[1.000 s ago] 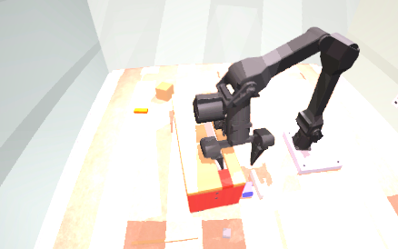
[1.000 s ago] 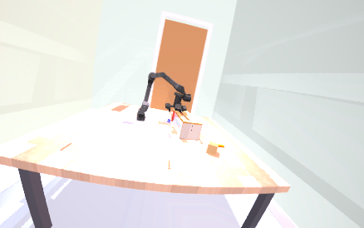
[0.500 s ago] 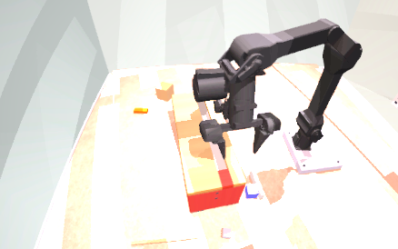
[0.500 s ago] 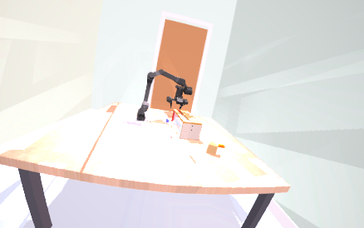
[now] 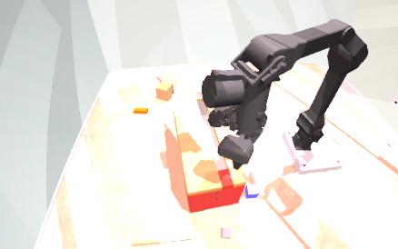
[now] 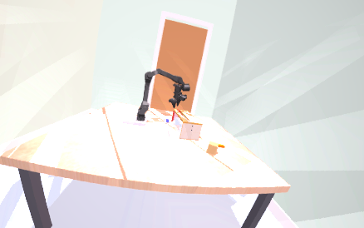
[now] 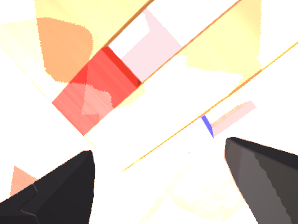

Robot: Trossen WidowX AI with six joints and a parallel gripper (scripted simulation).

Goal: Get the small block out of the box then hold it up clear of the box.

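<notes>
The long box (image 5: 189, 156) (image 6: 191, 132) has a red end wall (image 5: 214, 201) at its near end in the top view; a red patch (image 7: 97, 92) shows in the wrist view. A small block with a blue side (image 5: 251, 194) (image 6: 167, 121) (image 7: 208, 126) and a washed-out top is on the table outside the box, close beside the long side near the red end. My gripper (image 5: 237, 164) (image 6: 175, 105) (image 7: 161, 154) is partly open and empty, above the box's edge near that end. The block lies beyond the fingertips, nearer the right finger in the wrist view. One finger hides the other in the top view.
An orange-tan cube (image 5: 164, 92) (image 6: 212, 148) and a flat orange piece (image 5: 141, 110) (image 6: 221, 146) lie past the box's other end. A small pale cube (image 5: 225, 233) lies in front of the red end. The arm's base (image 5: 319, 165) stands right of the box in the top view.
</notes>
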